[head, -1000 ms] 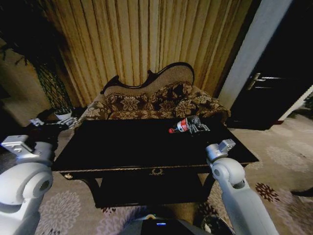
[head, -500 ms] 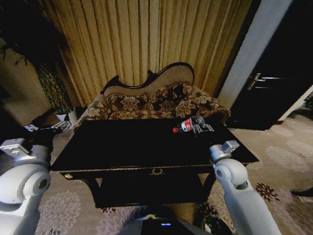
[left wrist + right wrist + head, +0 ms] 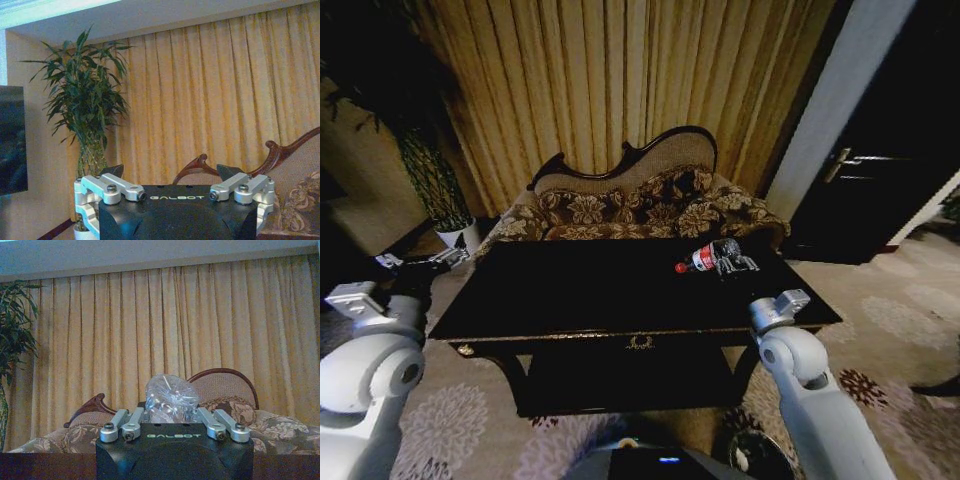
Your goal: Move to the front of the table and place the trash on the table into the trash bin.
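Observation:
The clear plastic bottle with red label and cap is held on its side in the air above the right of the black table. My right gripper is shut on its base end. In the right wrist view the bottle's clear bottom sits between the fingers. My left gripper hangs off the table's left end, over the floor. It is open with nothing between its black fingertips. A dark round shape on the floor by my right arm looks like the trash bin, mostly hidden.
A carved floral sofa stands right behind the table, with gold curtains behind it. A white plant pot and tall plant are at the back left. A dark door is at the right. Patterned carpet surrounds the table.
My right gripper has shifted a little to the right along the table with the bottle in it. The left arm has drawn back slightly to the left. The view has crept back a little.

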Robot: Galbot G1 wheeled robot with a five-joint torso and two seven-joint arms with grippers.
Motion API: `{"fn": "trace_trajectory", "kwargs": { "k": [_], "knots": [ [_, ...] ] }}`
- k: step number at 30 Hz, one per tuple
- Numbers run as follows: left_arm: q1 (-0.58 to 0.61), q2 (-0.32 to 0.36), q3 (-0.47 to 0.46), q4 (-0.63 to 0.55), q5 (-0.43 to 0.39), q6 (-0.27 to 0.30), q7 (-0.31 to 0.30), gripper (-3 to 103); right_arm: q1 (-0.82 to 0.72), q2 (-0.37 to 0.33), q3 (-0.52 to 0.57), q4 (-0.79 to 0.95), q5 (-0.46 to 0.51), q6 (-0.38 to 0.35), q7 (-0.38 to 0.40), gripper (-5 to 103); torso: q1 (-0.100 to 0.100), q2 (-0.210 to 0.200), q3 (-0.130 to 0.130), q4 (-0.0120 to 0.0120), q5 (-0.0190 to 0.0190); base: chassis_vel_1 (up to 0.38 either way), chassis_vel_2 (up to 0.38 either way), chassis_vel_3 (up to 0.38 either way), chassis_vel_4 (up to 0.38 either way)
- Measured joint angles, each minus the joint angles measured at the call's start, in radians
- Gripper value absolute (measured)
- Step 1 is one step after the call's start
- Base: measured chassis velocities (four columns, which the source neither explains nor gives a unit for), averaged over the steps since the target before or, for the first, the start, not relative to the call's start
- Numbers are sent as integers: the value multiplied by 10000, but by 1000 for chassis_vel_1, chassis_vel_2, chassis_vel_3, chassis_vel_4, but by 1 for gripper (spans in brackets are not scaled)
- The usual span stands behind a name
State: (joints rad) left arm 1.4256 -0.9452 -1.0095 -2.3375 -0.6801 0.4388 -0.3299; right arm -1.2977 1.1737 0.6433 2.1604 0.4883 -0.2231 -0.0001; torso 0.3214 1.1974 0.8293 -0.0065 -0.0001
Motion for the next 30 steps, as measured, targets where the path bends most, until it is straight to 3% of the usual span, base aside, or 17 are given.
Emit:
{"fn": "trace_trajectory", "kwargs": {
  "k": [30],
  "knots": [
    [25,66,294,-328,41,56,5,100,-179,-26,275,-105,-80,185,0,33,1,0,-1,0,-1,131,-124,-125,124]
  ]
}}
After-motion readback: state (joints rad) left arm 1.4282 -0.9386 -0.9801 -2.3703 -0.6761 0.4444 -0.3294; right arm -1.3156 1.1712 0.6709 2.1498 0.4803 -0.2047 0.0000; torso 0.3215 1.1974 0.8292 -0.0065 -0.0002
